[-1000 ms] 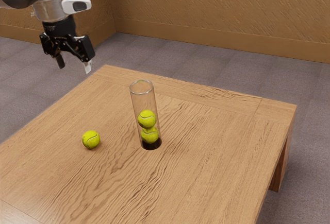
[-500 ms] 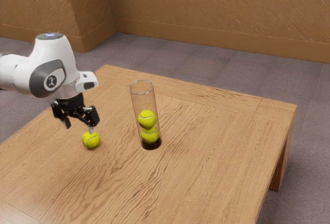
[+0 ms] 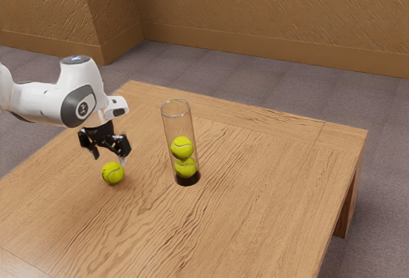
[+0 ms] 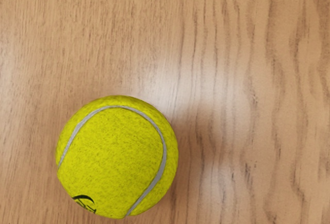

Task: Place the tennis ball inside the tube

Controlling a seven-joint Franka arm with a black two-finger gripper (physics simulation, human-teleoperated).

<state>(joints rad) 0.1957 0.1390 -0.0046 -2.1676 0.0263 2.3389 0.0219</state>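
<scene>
Tabletop (image 3: 268, 195): brown wood, streaky dark grain, a leg under the exterior view's right side
Loose tennis ball (image 3: 112, 174): resting on the wood, outside the tube
End effector (image 3: 110, 157): just above that ball, fingers wide apart, gripping nothing
Tube (image 3: 168, 128): clear, dark-based, upright, two stacked balls (image 3: 183, 147) inside
Floor (image 3: 255, 81): grey-purple, faintly patterned
Walls (image 3: 268, 9): textured tan-brown, smoother band along the foot

On the counter (image 3: 262, 188), a tube (image 3: 177, 124) stands with one ball (image 3: 182, 147) above another (image 3: 186, 168) inside. A loose ball (image 3: 113, 173) lies apart from it, nearer the counter's edge on the exterior view's left.
</scene>
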